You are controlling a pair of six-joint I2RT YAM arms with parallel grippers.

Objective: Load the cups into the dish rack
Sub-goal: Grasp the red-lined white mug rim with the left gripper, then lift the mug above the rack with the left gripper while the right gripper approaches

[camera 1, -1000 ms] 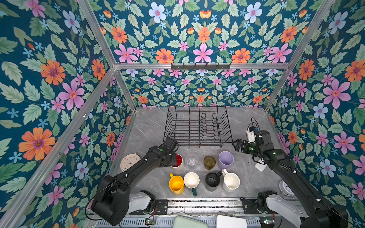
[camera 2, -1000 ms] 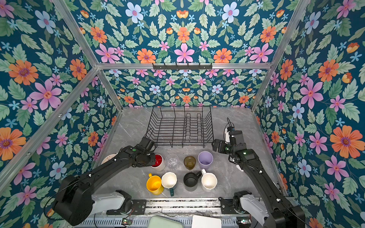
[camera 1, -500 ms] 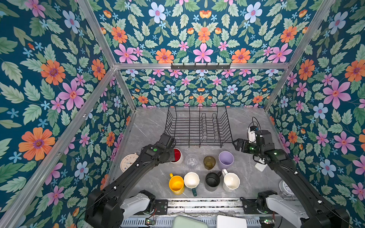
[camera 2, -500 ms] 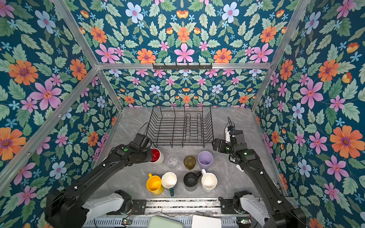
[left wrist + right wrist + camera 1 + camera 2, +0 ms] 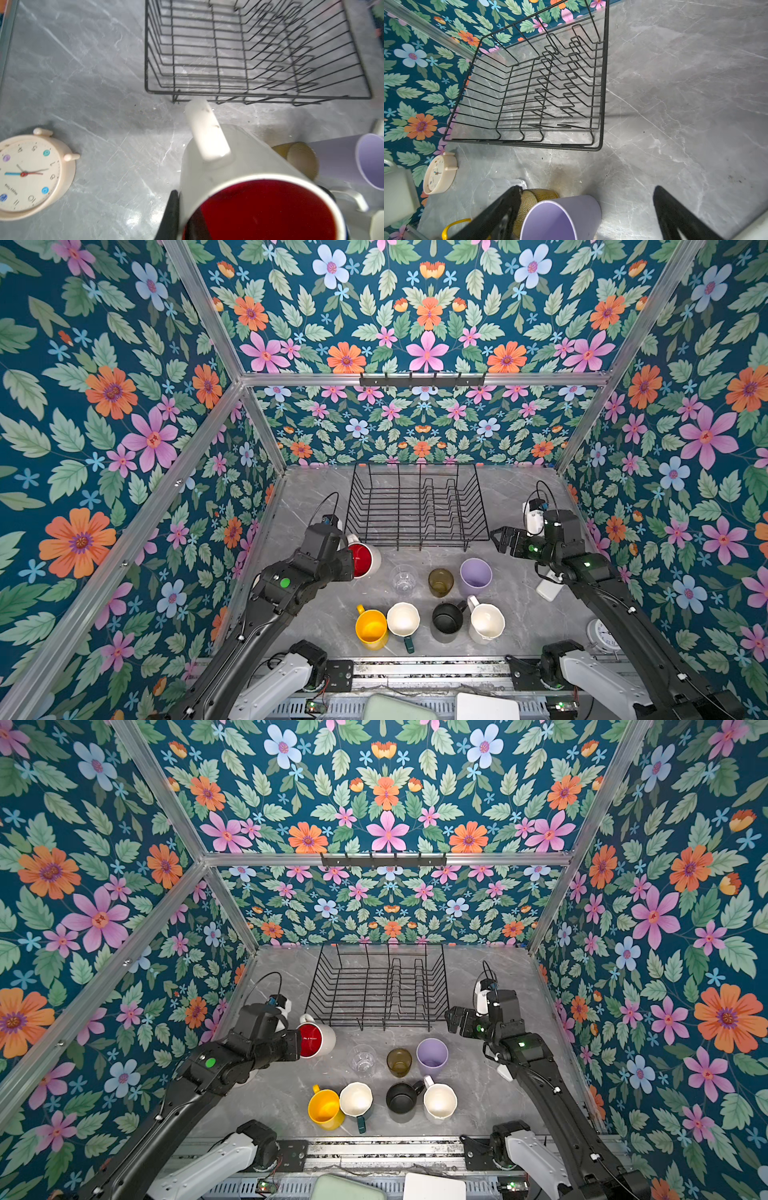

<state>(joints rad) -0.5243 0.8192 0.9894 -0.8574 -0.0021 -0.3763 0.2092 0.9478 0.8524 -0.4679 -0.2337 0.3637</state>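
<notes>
The red-inside white mug (image 5: 363,560) is pinched by its rim in the left gripper (image 5: 182,220), tilted beside the dish rack (image 5: 415,537). The rack's wire could be clipped and the grip lost. The right gripper (image 5: 500,539) is spread wide.

— What is seen on the table (image 5: 93,83)?
— A clock (image 5: 31,174) is laid face up there.
— And higher up?
— A hook rail (image 5: 422,380) is fixed across the flowered back wall (image 5: 415,427).
</notes>
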